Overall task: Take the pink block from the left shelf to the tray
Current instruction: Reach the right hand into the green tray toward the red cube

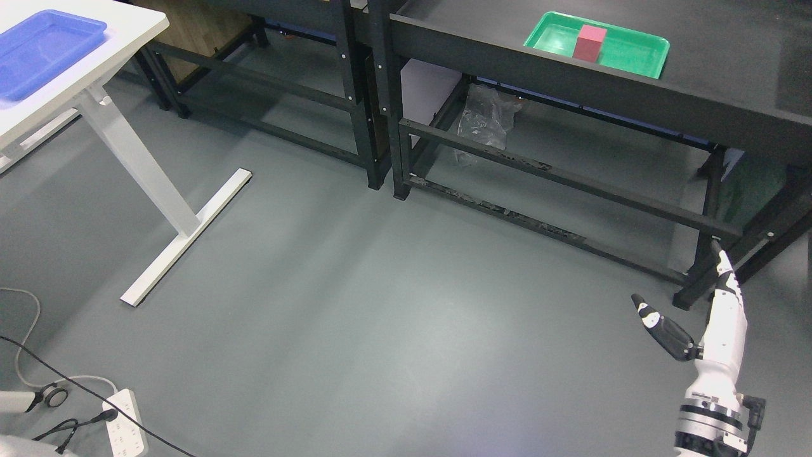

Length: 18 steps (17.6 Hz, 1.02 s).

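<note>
Pink block (590, 42) stands in the green tray (641, 56) on the far shelf (571, 82). Right hand (713, 327) hangs empty, fingers spread, near right. Blue tray (38, 54), far left, is cut off.

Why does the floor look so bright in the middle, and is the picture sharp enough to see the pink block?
Head view: soft overhead light reflects off the grey floor as a pale sheen, no hard shadows. Head view: the pink block is small but crisp, standing in the green tray. Head view: the blue tray looks slightly washed out.

pink block (590, 43) upright in green tray (641, 57) | right robot hand (704, 330) empty, fingers spread
</note>
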Tool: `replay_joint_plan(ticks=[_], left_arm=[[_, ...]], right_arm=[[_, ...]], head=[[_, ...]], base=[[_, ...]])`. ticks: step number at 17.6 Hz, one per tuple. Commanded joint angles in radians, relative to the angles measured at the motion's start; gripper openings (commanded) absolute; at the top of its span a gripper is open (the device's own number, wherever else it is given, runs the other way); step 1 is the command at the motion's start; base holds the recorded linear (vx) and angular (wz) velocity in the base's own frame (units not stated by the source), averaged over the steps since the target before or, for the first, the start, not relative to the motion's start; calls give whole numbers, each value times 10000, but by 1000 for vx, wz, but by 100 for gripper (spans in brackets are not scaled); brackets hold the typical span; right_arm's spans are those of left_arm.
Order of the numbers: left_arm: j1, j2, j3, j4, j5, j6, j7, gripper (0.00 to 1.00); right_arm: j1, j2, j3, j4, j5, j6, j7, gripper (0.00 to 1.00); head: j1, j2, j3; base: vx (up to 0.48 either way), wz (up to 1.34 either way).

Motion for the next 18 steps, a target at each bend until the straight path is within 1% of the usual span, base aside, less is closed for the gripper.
replay_joint_plan(ticks=[1,3,6,16,18], left_arm=[[-1,174,0,-175,77,8,1,100],[-1,174,0,-175,77,8,1,100],[-1,174,0,-175,77,8,1,100],[-1,174,0,-175,77,8,1,100],[-1,174,0,-175,77,8,1,100]], right_arm=[[-84,-174,131,-15,3189,-30,-240,100],[-84,-174,115,-15,3174,31,-608,100],[-69,-174,115,0,3174,62,-625,100],[-23,-174,130,0,3174,77,-441,100],[-23,-174,115,0,3159,77,-181,100]], head=[[0,0,0],[0,0,0],[0,0,0],[0,0,0],[0,0,0]], base=[[303,82],[297,-41],[344,-55],[345,1],[342,91]])
